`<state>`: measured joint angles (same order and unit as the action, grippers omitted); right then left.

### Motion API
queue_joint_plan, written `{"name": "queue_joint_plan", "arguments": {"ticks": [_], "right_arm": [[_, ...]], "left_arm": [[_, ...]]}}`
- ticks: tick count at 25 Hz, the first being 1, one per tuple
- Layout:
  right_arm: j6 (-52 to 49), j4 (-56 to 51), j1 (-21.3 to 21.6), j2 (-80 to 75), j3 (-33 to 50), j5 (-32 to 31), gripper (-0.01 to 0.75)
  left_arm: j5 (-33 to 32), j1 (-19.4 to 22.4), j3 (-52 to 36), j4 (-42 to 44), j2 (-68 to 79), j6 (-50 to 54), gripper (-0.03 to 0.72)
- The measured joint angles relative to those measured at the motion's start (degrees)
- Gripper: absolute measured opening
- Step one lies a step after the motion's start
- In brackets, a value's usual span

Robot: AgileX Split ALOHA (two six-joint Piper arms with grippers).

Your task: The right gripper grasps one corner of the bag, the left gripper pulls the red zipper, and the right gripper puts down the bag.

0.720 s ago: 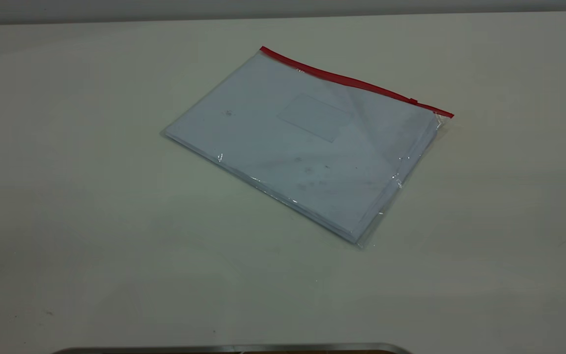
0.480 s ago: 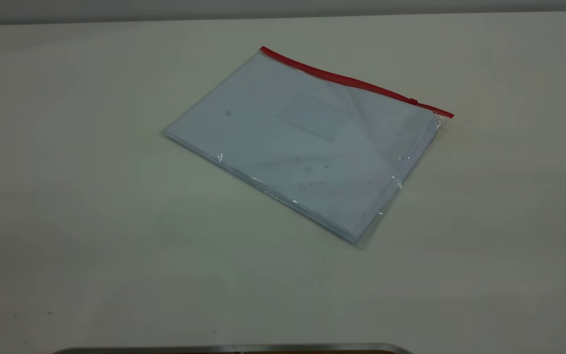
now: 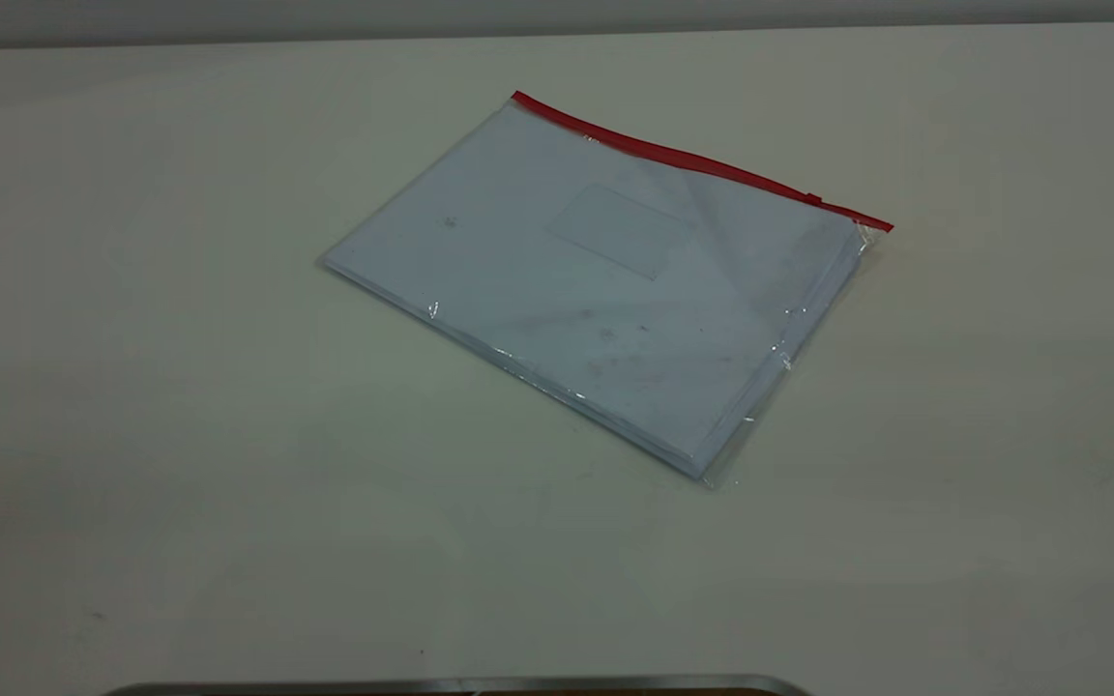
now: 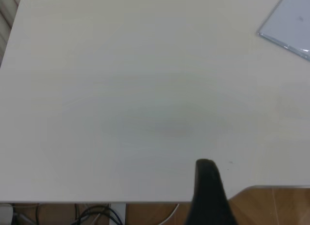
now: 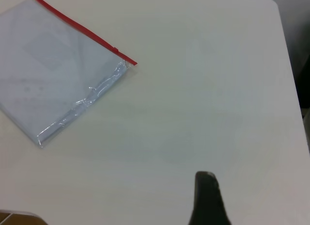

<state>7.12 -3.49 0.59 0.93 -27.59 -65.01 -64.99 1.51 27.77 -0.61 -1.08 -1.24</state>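
Note:
The bag (image 3: 605,280) lies flat on the white table, clear plastic with white sheets inside and a small pocket on its face. The red zipper (image 3: 692,159) runs along its far long edge, with the slider tab (image 3: 813,199) near the right end. Neither gripper shows in the exterior view. The left gripper (image 4: 205,163) shows as a single black wedge, jaws open, above the table's near edge, far from the bag's corner (image 4: 290,22). The right gripper (image 5: 205,174) is also open, showing as one wedge over bare table, well away from the bag (image 5: 53,70) and zipper (image 5: 82,29).
The table's near edge (image 4: 145,202) shows in the left wrist view, with wooden floor (image 4: 271,205) and cables (image 4: 97,215) beyond it. A metal bar (image 3: 460,684) lies along the bottom of the exterior view. The table's right edge (image 5: 290,65) shows in the right wrist view.

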Motion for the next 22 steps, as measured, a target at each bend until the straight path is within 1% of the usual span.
{"name": "queue_joint_plan", "arguments": {"ticks": [22], "right_arm": [[0.00, 0.00, 0.00, 0.00, 0.00, 0.00, 0.547]], "left_arm": [[0.00, 0.00, 0.00, 0.00, 0.00, 0.06, 0.589]]}}
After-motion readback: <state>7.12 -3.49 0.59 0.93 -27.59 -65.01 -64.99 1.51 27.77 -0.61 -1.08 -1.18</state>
